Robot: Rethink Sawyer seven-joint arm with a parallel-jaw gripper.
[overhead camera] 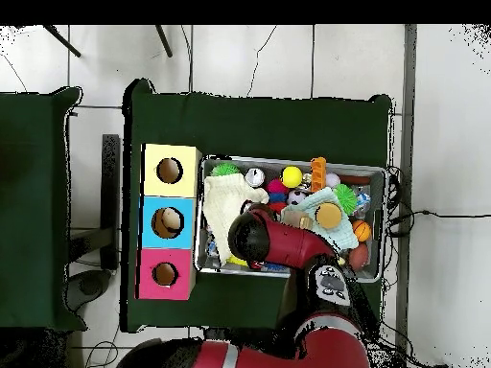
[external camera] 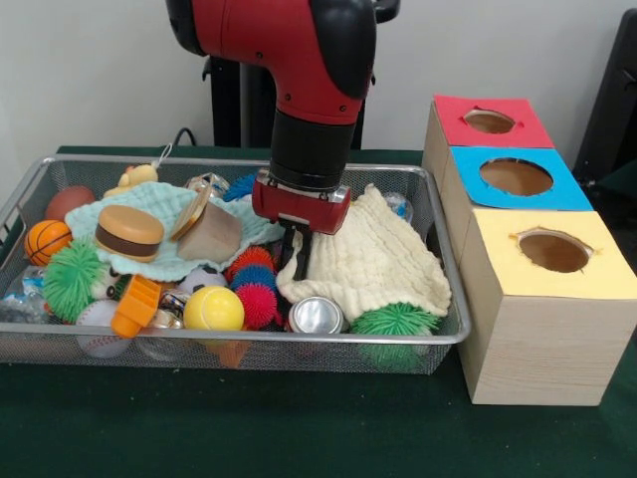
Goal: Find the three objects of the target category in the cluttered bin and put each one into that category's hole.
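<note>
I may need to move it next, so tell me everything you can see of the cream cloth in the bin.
The cream cloth is a soft, waffle-textured fabric, crumpled and draped over the clutter at the wire bin's end nearest the boxes. Its front edge hangs beside the silver can and above a green spiky ball. The gripper reaches down at its inner edge; contact cannot be told.
</note>
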